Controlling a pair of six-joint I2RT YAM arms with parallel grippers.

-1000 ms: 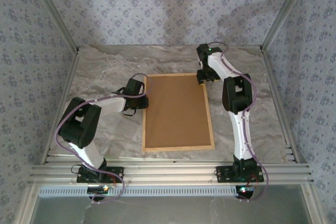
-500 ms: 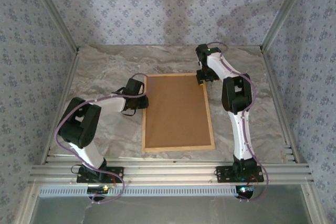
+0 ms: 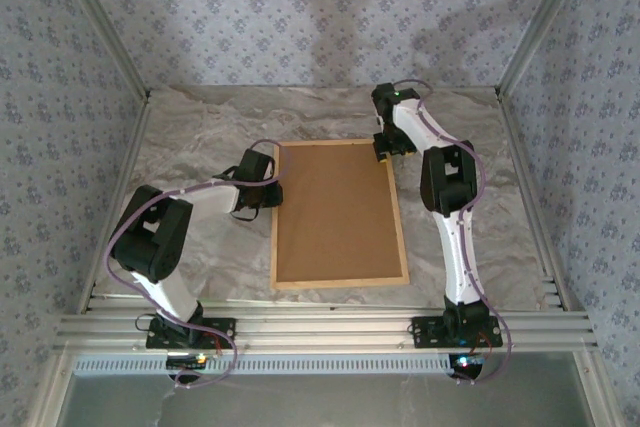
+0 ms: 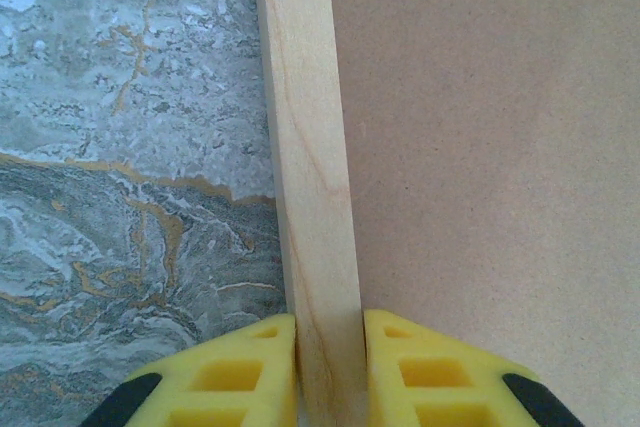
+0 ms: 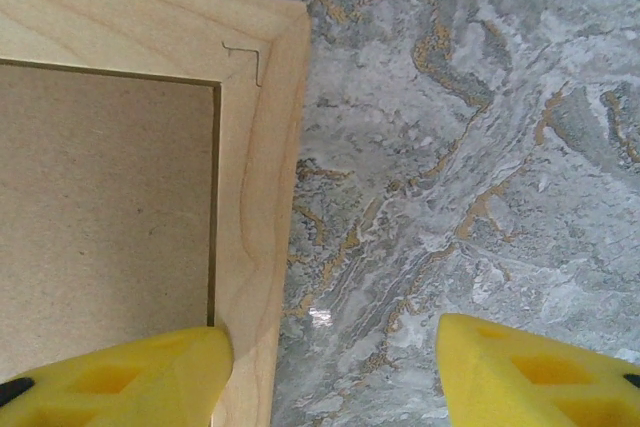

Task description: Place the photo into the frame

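Only the right arm had shifted since the earlier frame: its wrist had crept a touch toward 9 o'clock, and the right pincer had drawn in slightly. It was left gaping wide over the frame at the frame's 1 o'clock corner. One yellow finger sat over the inner edge of the right rail and the other hung above bare marble, so that pincer had hold of nothing. The left arm had not stirred. The left pincer was clamped tight on the left rail, at about 9 o'clock of the frame and toward its far end.

My reading was that the right side was lining up to grip or steady that corner while the left held the frame in place, so the job looked to be in its closing stage rather than its start.

The frame lay flat in the middle of the surface, long sides running 12 to 6 o'clock. Its opening was taken up edge to edge by the brown backing board, seated inside the rails with a thin dark gap on the right. Whether the photo lay beneath that board could not be told.
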